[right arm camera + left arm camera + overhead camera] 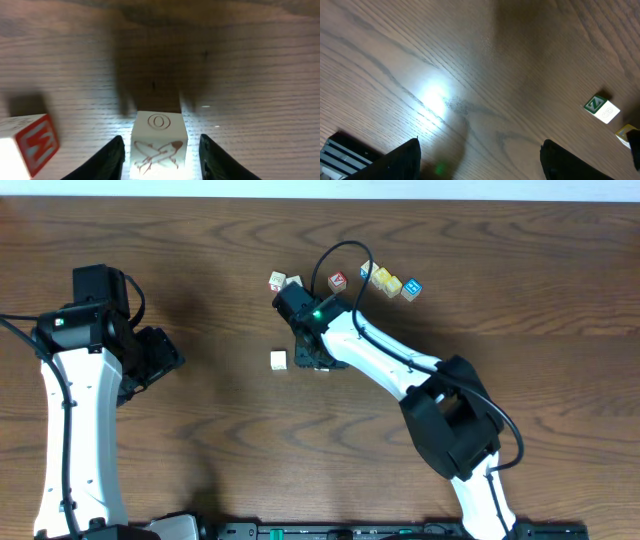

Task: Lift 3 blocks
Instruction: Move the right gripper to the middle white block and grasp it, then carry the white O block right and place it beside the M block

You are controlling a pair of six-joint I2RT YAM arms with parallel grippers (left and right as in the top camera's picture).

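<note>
A cream block (159, 145) printed with an O and a red airplane sits on the table between the fingers of my right gripper (160, 138). The jaws straddle it with a gap on each side, and the gripper is closing. In the overhead view the right gripper (313, 357) hides this block. Just left of it lies a second block (279, 360), cream on top, with a red W face (37, 145) and a green Z face (601, 108). Two more cream blocks (278, 281) (294, 282) sit further back. My left gripper (155, 360) (480, 144) is wide open over bare wood.
Behind the right arm, a red-faced cube (338, 281), yellow cubes (386, 281) and a blue cube (411, 288) form a short row. The right forearm (380, 355) crosses the table's middle. The left arm (75, 410) stands along the left side.
</note>
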